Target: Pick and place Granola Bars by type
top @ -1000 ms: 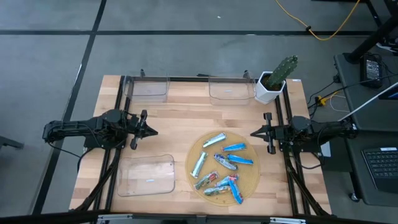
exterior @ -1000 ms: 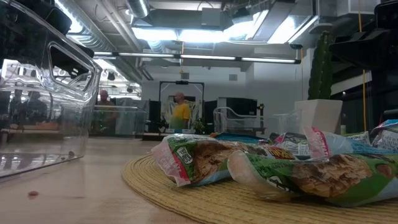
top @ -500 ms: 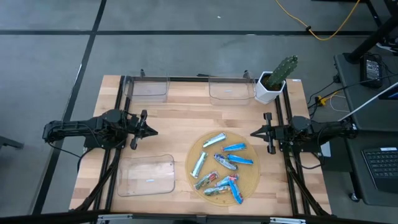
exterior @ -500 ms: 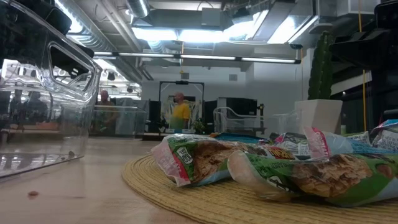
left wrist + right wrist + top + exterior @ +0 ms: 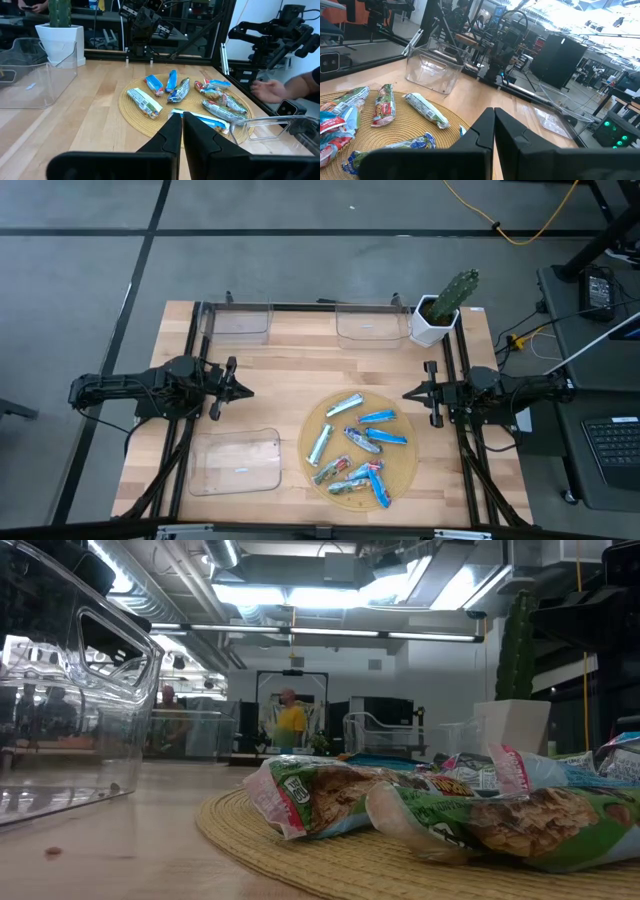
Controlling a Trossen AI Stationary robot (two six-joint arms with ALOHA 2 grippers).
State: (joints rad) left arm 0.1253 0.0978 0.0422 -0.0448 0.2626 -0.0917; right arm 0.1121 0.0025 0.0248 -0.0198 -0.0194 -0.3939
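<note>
Several foil-wrapped granola bars (image 5: 356, 444) lie flat on a round woven mat (image 5: 402, 480) at the table's near right: blue, silver-green and red-green ones. They also show in the left wrist view (image 5: 186, 98) and close up in the low view (image 5: 420, 805). My left gripper (image 5: 246, 392) is shut and rests at the table's left side, pointing toward the mat. My right gripper (image 5: 405, 394) is shut at the table's right edge, just beyond the mat's far right. Neither touches anything.
Clear plastic trays stand at the far left (image 5: 240, 322), the far middle (image 5: 368, 326) and the near left (image 5: 238, 462). A potted cactus (image 5: 442, 308) occupies the far right corner. A person's hand (image 5: 270, 90) shows beyond the table's near edge in the left wrist view.
</note>
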